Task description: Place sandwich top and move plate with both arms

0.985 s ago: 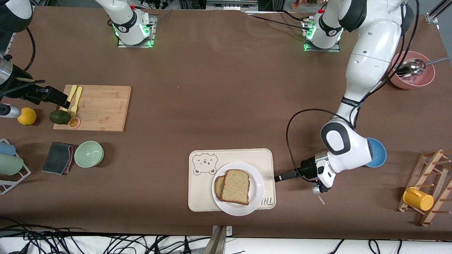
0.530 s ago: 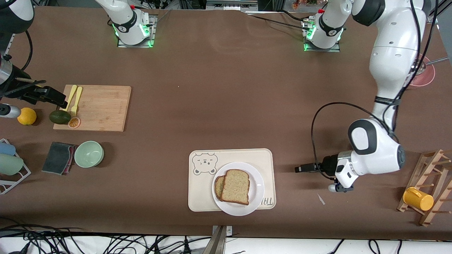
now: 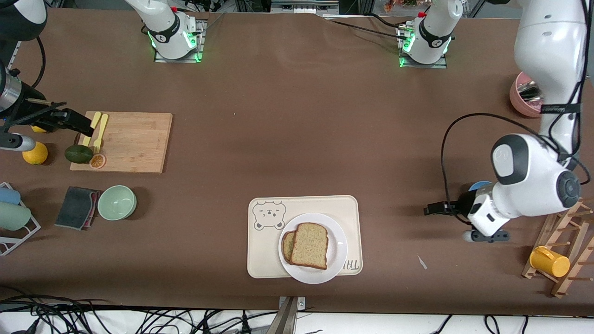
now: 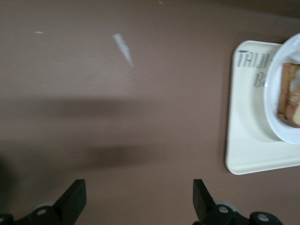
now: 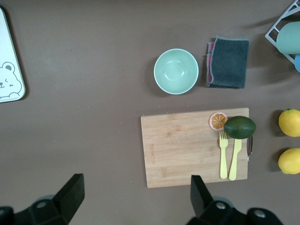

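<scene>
Front view: the plate (image 3: 313, 248) sat on the bear-print tray (image 3: 304, 206), at its edge nearest the camera, overhanging it slightly. The sandwich top (image 3: 309, 245) lay on the plate over a second slice (image 3: 287, 246), which showed only as a narrow strip; any filling was hidden. A pale scrap (image 3: 422, 262) lay on the table between the tray and the wooden rack (image 3: 564, 246), which held a yellow cup (image 3: 549, 261). The left arm's forearm pointed toward the tray, its left gripper (image 3: 434, 208) well above bare table, well apart from the plate. The arm partly covered a blue bowl (image 3: 478, 185) and a pink bowl (image 3: 522, 98). The right gripper (image 3: 69, 121) hovered over the cutting board (image 3: 132, 141) edge.

Left wrist view: fingers (image 4: 74, 199) stood wide apart, holding nothing. Tray and plate were cut off at the frame edge.

Right wrist view: fingers (image 5: 71, 192) spread wide, empty, above the board carrying a fork (image 5: 223, 154), avocado (image 5: 239, 127) and orange slice (image 5: 218, 121). Nearby lay a green bowl (image 5: 176, 71), grey cloth (image 5: 228, 62) and two lemons (image 5: 289, 123)
</scene>
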### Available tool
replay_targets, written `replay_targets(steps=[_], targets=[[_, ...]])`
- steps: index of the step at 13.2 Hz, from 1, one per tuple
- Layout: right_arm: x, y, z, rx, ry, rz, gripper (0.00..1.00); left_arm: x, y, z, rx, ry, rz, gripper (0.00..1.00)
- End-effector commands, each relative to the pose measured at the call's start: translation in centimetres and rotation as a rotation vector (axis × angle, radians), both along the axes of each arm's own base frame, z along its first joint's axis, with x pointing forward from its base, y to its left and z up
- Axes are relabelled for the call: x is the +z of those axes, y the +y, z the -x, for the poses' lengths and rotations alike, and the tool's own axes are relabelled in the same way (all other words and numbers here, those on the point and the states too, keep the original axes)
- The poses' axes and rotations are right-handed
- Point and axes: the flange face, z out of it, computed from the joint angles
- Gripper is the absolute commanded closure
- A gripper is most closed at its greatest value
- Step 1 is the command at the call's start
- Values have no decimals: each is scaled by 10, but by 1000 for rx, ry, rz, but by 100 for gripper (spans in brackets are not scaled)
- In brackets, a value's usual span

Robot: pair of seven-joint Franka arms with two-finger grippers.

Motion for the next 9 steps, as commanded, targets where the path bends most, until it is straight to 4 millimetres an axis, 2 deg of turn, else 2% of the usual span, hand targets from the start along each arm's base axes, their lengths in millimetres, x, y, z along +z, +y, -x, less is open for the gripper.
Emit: replay_targets(steps=[1,5,7,9], targets=[[4,1,7,10,-6,-19,0,40,10,26,-1,15,-164,0],[11,-1,6,-3,-22,-52,0,94,35,41,10,11,-228,0],[17,-2,5,-4,-35,-50,0,122,37,52,13,10,-238,0],[20,0,6,4,-38,-41,0,160,44,65,28,-12,-248,0]])
